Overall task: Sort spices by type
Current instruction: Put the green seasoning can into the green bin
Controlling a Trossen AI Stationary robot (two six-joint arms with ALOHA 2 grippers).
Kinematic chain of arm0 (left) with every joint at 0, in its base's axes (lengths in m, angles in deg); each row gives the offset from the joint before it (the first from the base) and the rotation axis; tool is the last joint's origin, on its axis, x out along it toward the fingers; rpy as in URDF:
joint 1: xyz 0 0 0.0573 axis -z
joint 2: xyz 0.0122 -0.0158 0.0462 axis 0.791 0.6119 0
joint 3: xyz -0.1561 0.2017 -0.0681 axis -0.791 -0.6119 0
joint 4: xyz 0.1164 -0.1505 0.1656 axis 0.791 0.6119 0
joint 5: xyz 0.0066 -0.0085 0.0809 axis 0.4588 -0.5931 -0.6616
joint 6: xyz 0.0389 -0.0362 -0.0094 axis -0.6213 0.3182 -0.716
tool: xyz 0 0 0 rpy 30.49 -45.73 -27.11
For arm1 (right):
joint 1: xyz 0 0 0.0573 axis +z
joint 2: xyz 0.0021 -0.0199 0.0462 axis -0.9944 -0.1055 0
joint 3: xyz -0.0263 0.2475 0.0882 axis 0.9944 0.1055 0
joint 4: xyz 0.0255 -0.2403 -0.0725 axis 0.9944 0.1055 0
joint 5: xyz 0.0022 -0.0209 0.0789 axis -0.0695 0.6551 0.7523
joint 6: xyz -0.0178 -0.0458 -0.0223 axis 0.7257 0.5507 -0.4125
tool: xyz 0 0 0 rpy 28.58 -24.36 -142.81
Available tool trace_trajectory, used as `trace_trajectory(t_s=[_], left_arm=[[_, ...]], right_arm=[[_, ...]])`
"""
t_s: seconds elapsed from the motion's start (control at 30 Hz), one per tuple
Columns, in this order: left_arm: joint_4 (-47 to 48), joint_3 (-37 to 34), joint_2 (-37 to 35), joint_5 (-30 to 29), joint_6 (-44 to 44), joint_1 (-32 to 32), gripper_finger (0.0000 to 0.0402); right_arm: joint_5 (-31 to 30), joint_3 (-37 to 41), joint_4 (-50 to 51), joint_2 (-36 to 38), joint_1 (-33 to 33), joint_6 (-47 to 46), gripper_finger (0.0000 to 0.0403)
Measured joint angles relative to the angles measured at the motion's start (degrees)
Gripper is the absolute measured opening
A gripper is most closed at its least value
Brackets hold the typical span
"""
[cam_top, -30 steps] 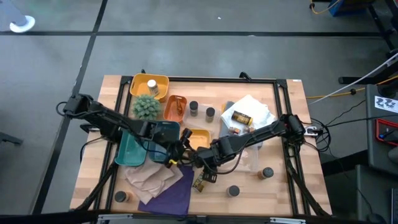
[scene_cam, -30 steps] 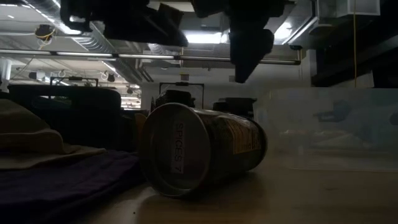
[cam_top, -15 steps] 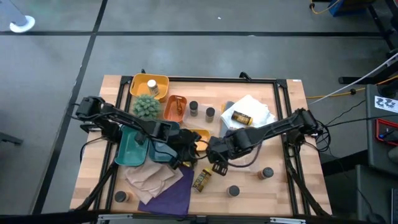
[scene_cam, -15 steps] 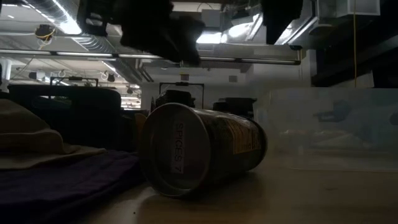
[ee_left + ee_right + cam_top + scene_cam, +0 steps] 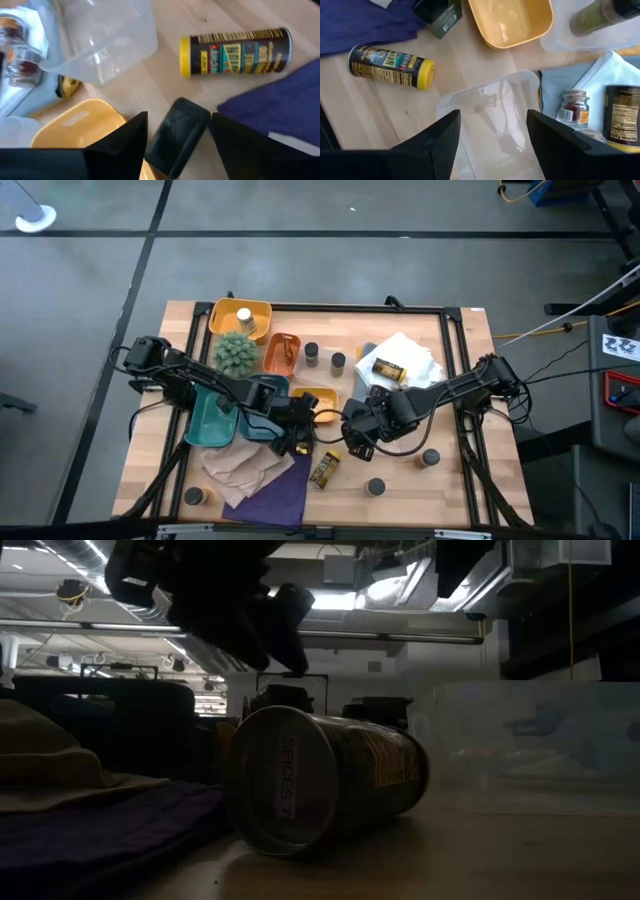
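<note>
The dark cylindrical spice jar with a yellow lid and yellow-printed label [image 5: 235, 51] lies on its side on the bare wood of the tabletop [image 5: 450, 480], touched by neither arm. It looks loose rather than sorted, since it rests outside every tray. It lies just ahead of the left pincer [image 5: 177, 131], whose fingers stand apart and hold nothing; between those fingers shows a small dark boxy container [image 5: 178, 135] beside the shallow yellow plastic tray [image 5: 80, 125].

Just off to one side of that pincer lies the purple cloth [image 5: 280, 107], its edge close to the jar. A clear plastic tub [image 5: 492, 120] sits directly ahead of the right pincer [image 5: 492, 137], which is also spread wide and empty; the same jar lies off beyond the tub's corner. Further from this pincer, on a pale cloth, stand a small glass jar of reddish spice [image 5: 571, 109] and a dark labelled tin.

The left arm reaches in low across the teal tray [image 5: 205, 425] toward the table's middle, wrist pitched down (poised, I judge, for a pick). The right arm stretches inward from its side, elbow bent, hovering over the tub.
</note>
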Motion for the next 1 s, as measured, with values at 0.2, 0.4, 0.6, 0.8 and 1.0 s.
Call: trace_trajectory(t_s=[0.2,0.4,0.6,0.8,1.0], left_arm=[[1.0,0.0,0.2,0.1,-5.0,0.3,0.0209],[1.1,0.0,0.9,0.1,-9.5,0.2,0.0209],[0.7,0.0,1.7,0.1,-10.9,0.0,0.0209],[0.1,0.0,1.7,0.0,-11.9,-0.8,0.0209],[0.5,0.0,2.7,0.2,-12.0,-1.8,0.0209]], right_arm=[[0.0,0.0,0.0,0.0,0.0,0.0,0.023],[-0.1,0.0,-0.1,0.0,0.0,0.1,0.023],[-0.1,0.0,-0.4,-0.1,0.0,0.2,0.023],[-0.1,0.0,-0.5,-0.1,0.0,0.3,0.023],[-0.1,0.0,-0.5,-0.1,0.0,0.3,0.023]])
